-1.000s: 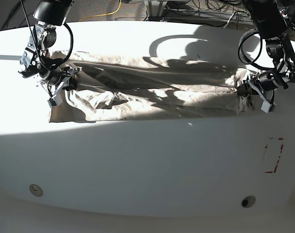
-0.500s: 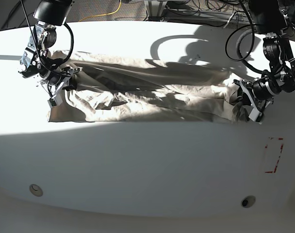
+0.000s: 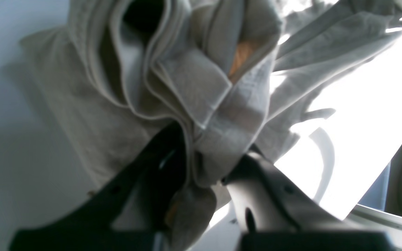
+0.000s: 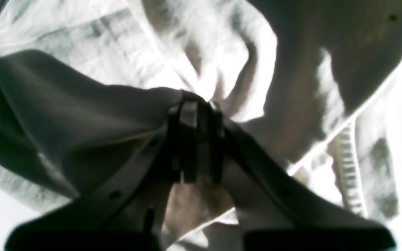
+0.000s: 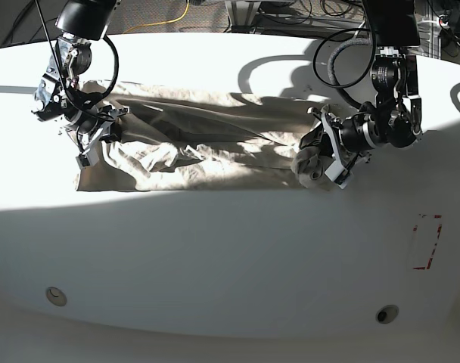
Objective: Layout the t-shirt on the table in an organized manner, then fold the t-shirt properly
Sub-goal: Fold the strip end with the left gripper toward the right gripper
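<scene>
T-shirt [image 5: 207, 140]: beige, wrinkled, lying on the far half of the table [image 5: 230, 249]; bunched lengthwise into a band.
Long axis: runs across the base view, from one arm to the other, roughly parallel to the table's near edge.
End at base view's left: spread wider, with a flat panel reaching toward the near side; pinched around its middle.
End at base view's right: gathered into a rumpled wad, hem folds stacked on each other.
Left gripper [image 5: 315, 155]: closed on the wadded end; in the left wrist view cloth fills the space between the two fingers [image 3: 257, 181].
Right gripper [image 5: 101, 125]: clamped on the other end; in its wrist view the fingertips meet on a pinched fold.
Red dashed rectangle [image 5: 427, 242]: near the table's right side in the base view, well apart from the cloth.
Light: strong sun across the far part, arm shadows falling over the shirt.
</scene>
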Motion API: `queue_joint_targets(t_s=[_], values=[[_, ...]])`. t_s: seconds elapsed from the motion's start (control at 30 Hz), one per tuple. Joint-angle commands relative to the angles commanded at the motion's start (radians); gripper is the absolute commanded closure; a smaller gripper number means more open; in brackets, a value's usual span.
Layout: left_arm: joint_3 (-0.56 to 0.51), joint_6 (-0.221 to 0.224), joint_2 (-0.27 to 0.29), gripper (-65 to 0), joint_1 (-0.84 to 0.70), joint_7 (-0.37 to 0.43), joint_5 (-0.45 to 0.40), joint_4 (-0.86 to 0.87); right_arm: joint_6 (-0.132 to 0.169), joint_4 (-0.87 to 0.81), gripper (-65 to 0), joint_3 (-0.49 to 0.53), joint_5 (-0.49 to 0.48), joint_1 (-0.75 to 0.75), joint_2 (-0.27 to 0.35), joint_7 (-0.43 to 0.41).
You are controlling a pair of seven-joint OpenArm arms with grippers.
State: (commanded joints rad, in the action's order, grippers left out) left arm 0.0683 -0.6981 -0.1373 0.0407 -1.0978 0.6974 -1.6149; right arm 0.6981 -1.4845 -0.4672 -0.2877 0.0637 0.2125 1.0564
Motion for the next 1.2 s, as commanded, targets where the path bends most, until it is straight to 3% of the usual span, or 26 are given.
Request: queue_joint_targets(t_s=[0.37, 0.6, 0.7, 0.87, 0.93, 1.0, 1.1, 1.2], values=[[-0.048, 0.000, 0.114, -0.1, 0.011, 0.005, 0.000, 0.000, 0.000, -0.023, -5.5, 0.000, 0.000, 0.002, 0.000, 0.000], [-0.048, 0.000, 0.137, -0.8, 0.011, 0.005, 0.000, 0.002, 0.000, -0.032, -5.5, 0.000, 0.000, 0.000, 0.000, 0.000], [-0.048, 0.000, 0.149, -8.1, 0.034, -0.002, 0.003, 0.002, 0.000, -0.032, -5.5, 0.000, 0.000, 0.000, 0.000, 0.000], [-0.048, 0.000, 0.157, -35.0, 0.043, -0.028, 0.009, -0.006, 0.000, -0.032, -5.5, 0.000, 0.000, 0.000, 0.000, 0.000], [-0.048, 0.000, 0.175, -41.8, 0.043, -0.052, 0.011, -0.008, 0.000, -0.032, -5.5, 0.000, 0.000, 0.000, 0.000, 0.000], [-0.048, 0.000, 0.187, -44.2, 0.046, -0.078, 0.029, -0.009, 0.000, -0.032, -5.5, 0.000, 0.000, 0.000, 0.000, 0.000], [-0.060, 0.000, 0.192, -42.6, 0.071, -0.117, 0.117, -0.011, 0.000, -0.032, -5.5, 0.000, 0.000, 0.000, 0.000, 0.000], [-0.135, 0.000, 0.186, -42.2, 0.089, -0.133, 0.213, -0.031, 0.000, -0.032, -5.5, 0.000, 0.000, 0.000, -0.002, 0.000]])
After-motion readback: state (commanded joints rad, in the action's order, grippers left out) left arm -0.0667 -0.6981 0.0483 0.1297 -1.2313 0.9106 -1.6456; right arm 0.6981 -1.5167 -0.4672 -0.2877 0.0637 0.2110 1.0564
